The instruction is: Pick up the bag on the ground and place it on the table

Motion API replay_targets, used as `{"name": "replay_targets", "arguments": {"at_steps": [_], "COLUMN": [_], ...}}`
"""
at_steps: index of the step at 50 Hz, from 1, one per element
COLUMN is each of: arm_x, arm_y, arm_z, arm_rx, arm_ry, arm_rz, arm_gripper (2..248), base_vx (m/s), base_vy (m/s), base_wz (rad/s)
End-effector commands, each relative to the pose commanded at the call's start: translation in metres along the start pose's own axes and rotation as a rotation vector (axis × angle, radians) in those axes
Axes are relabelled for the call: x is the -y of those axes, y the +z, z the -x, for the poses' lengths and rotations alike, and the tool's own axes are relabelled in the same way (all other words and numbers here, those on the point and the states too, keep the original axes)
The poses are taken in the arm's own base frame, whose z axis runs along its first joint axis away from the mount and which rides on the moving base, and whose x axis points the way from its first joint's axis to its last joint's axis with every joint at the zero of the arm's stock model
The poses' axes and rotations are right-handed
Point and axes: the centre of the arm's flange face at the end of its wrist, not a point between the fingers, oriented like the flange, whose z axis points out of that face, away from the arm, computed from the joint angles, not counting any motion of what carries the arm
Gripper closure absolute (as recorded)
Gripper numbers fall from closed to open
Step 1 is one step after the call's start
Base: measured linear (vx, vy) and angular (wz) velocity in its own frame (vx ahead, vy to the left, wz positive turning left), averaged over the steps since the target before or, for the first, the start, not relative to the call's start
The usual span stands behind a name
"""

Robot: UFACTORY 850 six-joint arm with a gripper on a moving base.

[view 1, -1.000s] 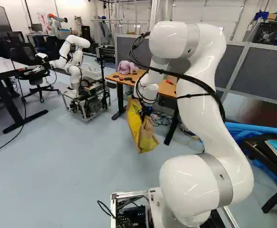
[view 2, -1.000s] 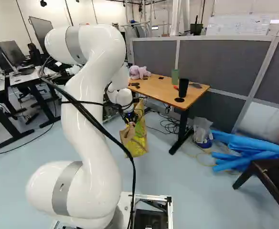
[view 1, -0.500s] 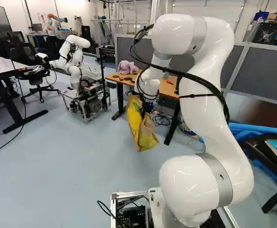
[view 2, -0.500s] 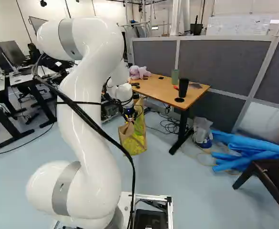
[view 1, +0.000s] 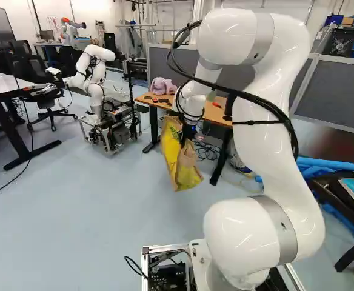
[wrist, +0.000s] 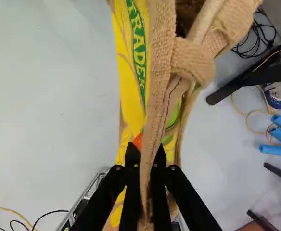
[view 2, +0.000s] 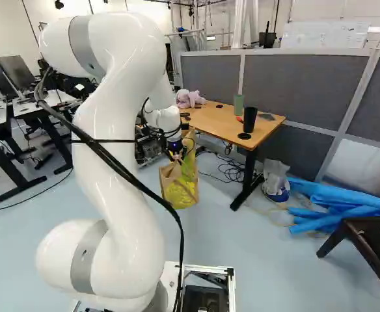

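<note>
I've got the bag (view 1: 178,159) hanging from my gripper (view 2: 177,156), just beside the near side of the table (view 2: 268,127), over the floor (view 1: 92,212). In the wrist view the fingers (wrist: 132,156) are clamped on its strap (wrist: 155,110) from both sides, and the yellow side drops away beneath them. From back here I can't quite judge the gap under the bag. On the table I see a pink plush toy (view 2: 189,99), a green cup (view 2: 238,104) and a black cup (view 2: 250,119). Loose cables (view 2: 232,170) lie under it.
</note>
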Motion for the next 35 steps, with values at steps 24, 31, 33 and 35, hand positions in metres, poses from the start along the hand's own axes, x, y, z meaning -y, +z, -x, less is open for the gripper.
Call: {"name": "replay_targets", "arguments": {"at_steps": [24, 31, 33, 35], "arm_x": [0.000, 0.000, 0.000, 0.000], "arm_y": [-0.033, -0.042, -0.045, -0.048], "arm_z": [-0.007, -0.009, -0.010, -0.010], "arm_rx": [0.011, 0.014, 0.014, 0.015], "arm_ry": [0.000, -0.001, -0.001, -0.001], "arm_rz": [-0.022, -0.028, -0.030, -0.032], "arm_gripper": [222, 222, 222, 222], "base_vx": [0.000, 0.000, 0.000, 0.000], "base_vy": [0.000, 0.000, 0.000, 0.000], "base_wz": [0.000, 0.000, 0.000, 0.000]}}
